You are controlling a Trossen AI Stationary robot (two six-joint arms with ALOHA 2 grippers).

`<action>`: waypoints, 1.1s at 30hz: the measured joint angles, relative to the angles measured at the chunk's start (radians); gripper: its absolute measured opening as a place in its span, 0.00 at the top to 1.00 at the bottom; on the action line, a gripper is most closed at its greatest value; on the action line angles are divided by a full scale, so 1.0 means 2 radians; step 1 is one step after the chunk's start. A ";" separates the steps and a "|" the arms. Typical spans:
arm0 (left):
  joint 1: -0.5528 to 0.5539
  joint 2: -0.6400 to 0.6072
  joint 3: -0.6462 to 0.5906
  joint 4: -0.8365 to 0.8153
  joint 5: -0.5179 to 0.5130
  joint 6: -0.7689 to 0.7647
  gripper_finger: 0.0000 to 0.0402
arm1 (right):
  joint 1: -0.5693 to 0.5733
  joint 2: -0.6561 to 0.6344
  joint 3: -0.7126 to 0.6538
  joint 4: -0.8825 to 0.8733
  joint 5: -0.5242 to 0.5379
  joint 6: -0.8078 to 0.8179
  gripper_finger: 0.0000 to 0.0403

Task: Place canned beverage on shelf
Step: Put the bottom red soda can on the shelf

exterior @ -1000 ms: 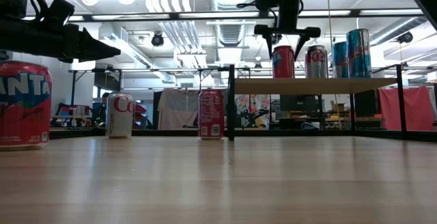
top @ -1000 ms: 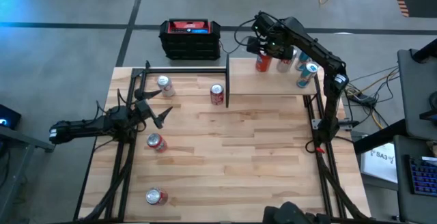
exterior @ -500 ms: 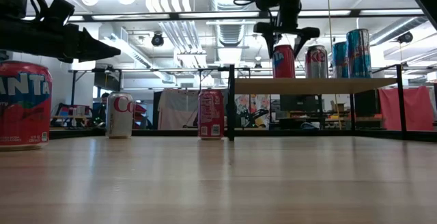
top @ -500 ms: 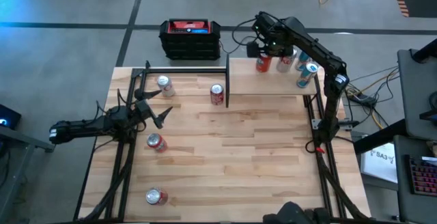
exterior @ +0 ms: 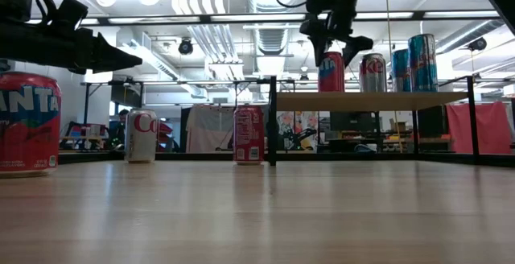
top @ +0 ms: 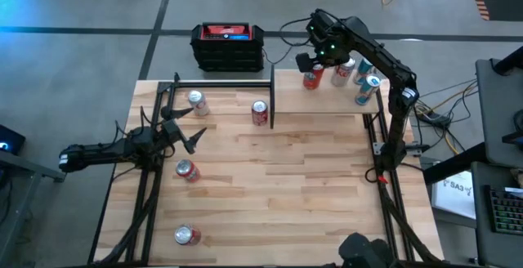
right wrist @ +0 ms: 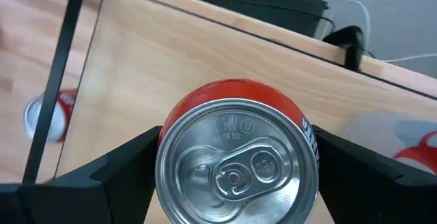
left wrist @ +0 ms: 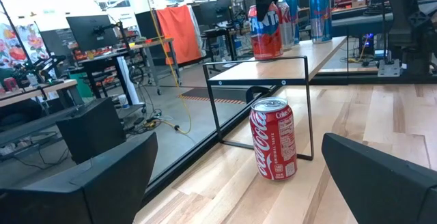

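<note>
A red canned beverage [right wrist: 235,149] stands on the left part of the shelf [top: 323,100], a pale board on thin black posts at the table's far right. My right gripper [exterior: 334,53] comes down on this red can [exterior: 331,72] from above and is shut on it. My left gripper [top: 192,133] hangs open and level over the table's left side, with nothing between its fingers. A red cola can [left wrist: 274,138] stands on the table ahead of it. My right gripper pinches the red can between its two fingers, one on each opposite side of its upper wall just below the rim [right wrist: 162,149]. The fingers slant steeply down from above. The can stays about upright, its bottom [exterior: 331,90] at the shelf board.
On the shelf's right part stand a silver-and-red can [top: 341,73] and two tall blue cans [top: 365,88]. Several more cans stand on the table, at the far left [top: 197,102], the middle left [top: 187,170] and the near left [top: 186,235]. A black-and-red box [top: 228,46] sits beyond the far edge.
My right gripper has rolled at the wrist while staying over the shelf's left part, and the gap between its fingers looks the same. The red can has stayed on the board.
</note>
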 joint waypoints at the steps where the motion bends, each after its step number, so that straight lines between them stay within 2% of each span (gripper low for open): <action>1: 0.000 0.000 0.000 0.000 0.000 0.000 0.01 | -0.002 0.000 0.000 0.000 -0.004 -0.005 0.19; 33: 0.000 0.000 0.000 0.000 0.000 0.000 0.01 | -0.004 0.000 0.000 -0.010 -0.084 -0.331 0.19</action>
